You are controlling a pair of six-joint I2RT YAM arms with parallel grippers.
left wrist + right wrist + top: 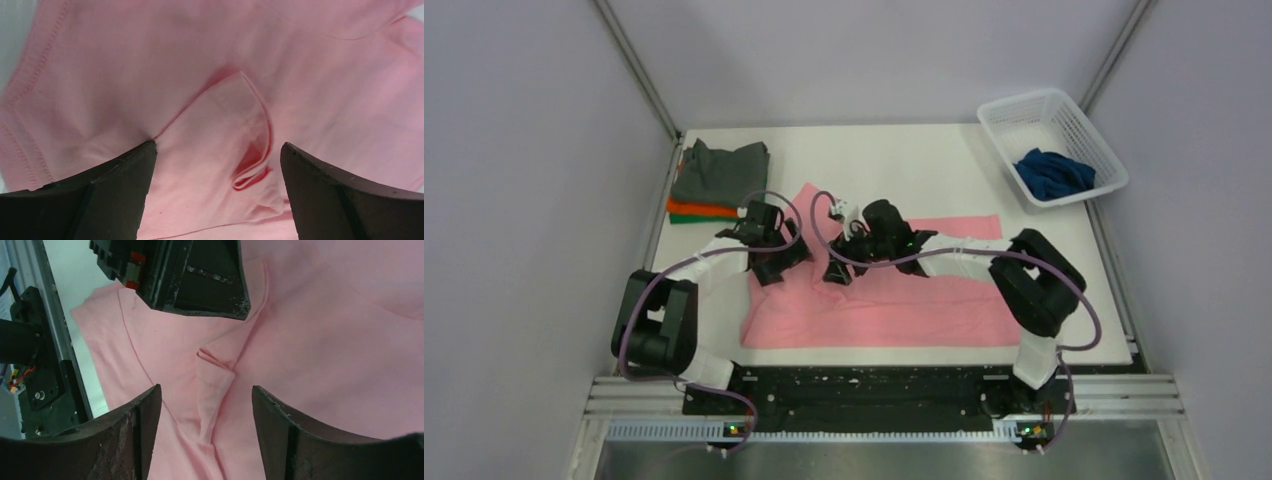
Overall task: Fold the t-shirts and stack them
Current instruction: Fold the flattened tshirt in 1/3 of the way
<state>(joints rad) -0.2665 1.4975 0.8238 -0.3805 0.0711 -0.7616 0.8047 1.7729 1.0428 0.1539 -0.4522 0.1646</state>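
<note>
The pink t-shirt (894,300) lies spread on the white table, with a raised fold near its left end. My left gripper (774,262) is open just above that end, its jaws either side of a small puckered fold (240,145). My right gripper (837,270) is open close beside it, over the same ridge of cloth (212,390). The left gripper's body (195,275) shows in the right wrist view. A stack of dark grey (721,170), orange (699,209) and green (694,218) shirts lies at the back left. The navy blue shirt (1052,172) is in the basket.
The white lattice basket (1064,120) stands at the back right corner. Grey walls close in the table on three sides. The aluminium rail (884,395) with both arm bases runs along the near edge. Purple cables loop over both arms.
</note>
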